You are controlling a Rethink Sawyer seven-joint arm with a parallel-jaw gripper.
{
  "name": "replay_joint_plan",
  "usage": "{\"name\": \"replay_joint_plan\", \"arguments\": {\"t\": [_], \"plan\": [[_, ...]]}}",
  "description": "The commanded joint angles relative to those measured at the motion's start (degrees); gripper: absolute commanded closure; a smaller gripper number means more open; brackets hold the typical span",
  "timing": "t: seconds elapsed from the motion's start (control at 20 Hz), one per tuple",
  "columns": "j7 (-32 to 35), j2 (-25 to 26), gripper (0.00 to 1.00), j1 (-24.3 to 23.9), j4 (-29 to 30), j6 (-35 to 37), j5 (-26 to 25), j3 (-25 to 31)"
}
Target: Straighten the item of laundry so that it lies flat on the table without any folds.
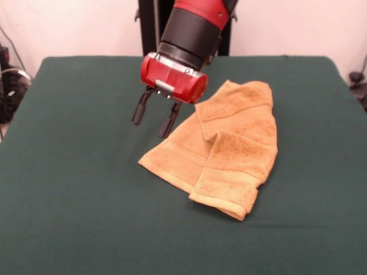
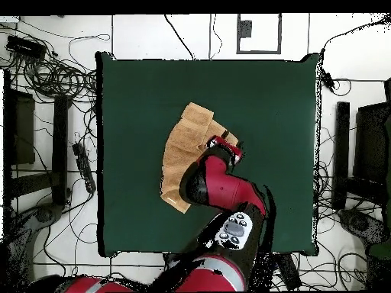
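Observation:
The golden-orange towel point(image 1: 229, 150) lies crumpled right of the middle of the dark green table point(image 1: 69, 183). One part is folded over on itself along the right side, with a woven band at the near end. My gripper point(image 1: 151, 128) hangs well above the table at the towel's far left edge. Its two black fingers point(image 1: 138, 112) are spread apart and hold nothing. In the overhead view the towel point(image 2: 182, 149) shows left of the red arm, which covers part of it, and the gripper head point(image 2: 226, 149) sits at the towel's right edge over the table point(image 2: 275, 107).
The black pedestal point(image 1: 148, 26) stands at the table's far side. Cables lie off the table's left edge point(image 1: 10, 86) and on the floor round the table point(image 2: 61, 76). The red arm point(image 2: 221, 187) reaches over the table from the base.

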Motion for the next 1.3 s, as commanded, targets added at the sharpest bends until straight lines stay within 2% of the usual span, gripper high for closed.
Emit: {"name": "replay_joint_plan", "arguments": {"t": [0.05,0.15,0.4,0.75,1.15,1.3], "plan": [[4.9,-2.5,0.00,-5.5,5.0,12.3,-3.9,18.6],[4.9,-2.6,0.00,-8.5,6.5,13.5,-4.7,22.9],[4.2,-0.6,0.00,-12.9,7.0,14.1,-6.3,29.2],[4.1,1.4,0.00,-15.5,7.4,16.1,-6.7,33.3],[4.7,0.2,0.00,-12.9,7.1,18.6,-5.7,31.5],[4.7,0.1,0.00,-7.3,4.7,22.7,-4.3,24.9]]}}
